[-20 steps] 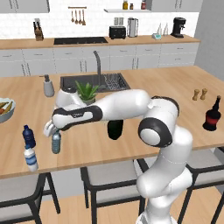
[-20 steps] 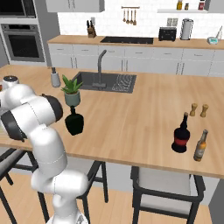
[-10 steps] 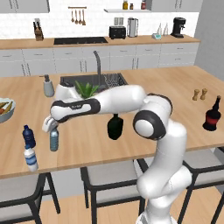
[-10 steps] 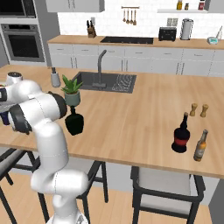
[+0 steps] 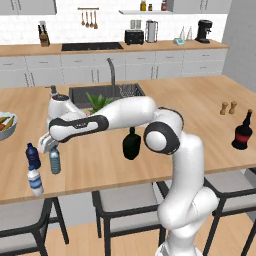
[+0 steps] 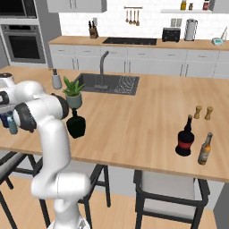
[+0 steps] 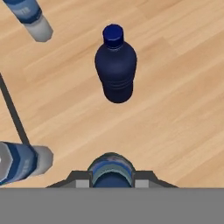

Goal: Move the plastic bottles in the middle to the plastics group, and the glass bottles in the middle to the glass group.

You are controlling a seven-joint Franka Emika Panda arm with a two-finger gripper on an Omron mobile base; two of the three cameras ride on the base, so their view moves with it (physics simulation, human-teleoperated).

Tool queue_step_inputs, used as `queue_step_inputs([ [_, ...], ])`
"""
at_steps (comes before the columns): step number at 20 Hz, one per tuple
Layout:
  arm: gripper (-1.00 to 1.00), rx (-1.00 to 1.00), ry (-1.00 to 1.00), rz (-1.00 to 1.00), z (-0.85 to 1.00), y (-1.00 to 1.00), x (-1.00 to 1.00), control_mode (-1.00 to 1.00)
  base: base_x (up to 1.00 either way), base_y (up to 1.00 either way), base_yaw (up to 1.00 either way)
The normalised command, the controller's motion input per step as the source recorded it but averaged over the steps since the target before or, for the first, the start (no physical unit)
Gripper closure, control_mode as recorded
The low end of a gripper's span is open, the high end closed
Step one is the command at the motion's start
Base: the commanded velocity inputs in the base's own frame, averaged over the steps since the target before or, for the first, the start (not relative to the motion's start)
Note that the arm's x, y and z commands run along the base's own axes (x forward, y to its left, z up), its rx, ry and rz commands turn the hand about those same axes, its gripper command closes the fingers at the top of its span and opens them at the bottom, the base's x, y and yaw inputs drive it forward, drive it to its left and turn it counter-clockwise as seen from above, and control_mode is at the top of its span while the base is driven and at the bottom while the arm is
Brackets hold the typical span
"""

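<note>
You've got the fingers (image 5: 50, 148) nearly closed around the cap end of the pale blue-grey bottle (image 5: 55, 162). It hangs upright, long axis vertical, cap up, low over the near-left part of the wooden counter (image 5: 200, 100); I can't tell whether its base touches the wood. In the hand view you look straight down its axis at the round top (image 7: 111, 171) between the two dark fingertips.

Just left of it stands the navy bottle (image 5: 33, 156), upright, blue cap up, opaque dark body with faint ribs. The hand view shows it (image 7: 116, 70) standing apart from the held one.

Nearer the counter's edge is the clear-white bottle (image 5: 35, 182) with a blue label band, also upright, close beside the navy one.

That makes three small slim plastic bottles clustered at the left.

The black squat bottle (image 5: 131, 145) sits mid-counter beside the arm, upright, with a broad rounded glossy body and a short neck. It is well apart from the plastics.

The red-labelled bottle (image 5: 243, 133) stands far right, with its long thin neck up. The right base view shows an amber bottle (image 6: 205, 150) just beside it and two small shakers (image 6: 202, 112) behind. That makes three glass-looking bottles.
</note>
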Motion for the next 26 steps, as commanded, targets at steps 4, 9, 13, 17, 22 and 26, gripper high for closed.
queue_step_inputs([
  [4, 1.00, -0.09, 0.00, 0.00, 0.00, 0.28, 0.18, -1.00, 0.00, 0.00, 0.00],
  [9, 1.00, -0.04, 0.00, 0.00, 0.00, 0.31, 0.09, -1.00, 0.00, 0.00, 0.00],
  [13, 1.00, 0.00, 0.00, 0.00, 0.00, 0.16, 0.03, -1.00, 0.00, 0.00, 0.00],
  [17, 1.00, -0.02, -0.01, 0.00, -0.09, 0.00, 0.00, -1.00, 0.00, 0.00, 0.00],
  [22, 1.00, -0.05, -0.06, 0.00, -0.16, 0.00, 0.00, -1.00, 0.00, 0.00, 0.00],
  [26, 1.00, 0.00, -0.05, 0.00, -0.20, 0.00, 0.00, -1.00, 0.00, 0.00, 0.00],
])
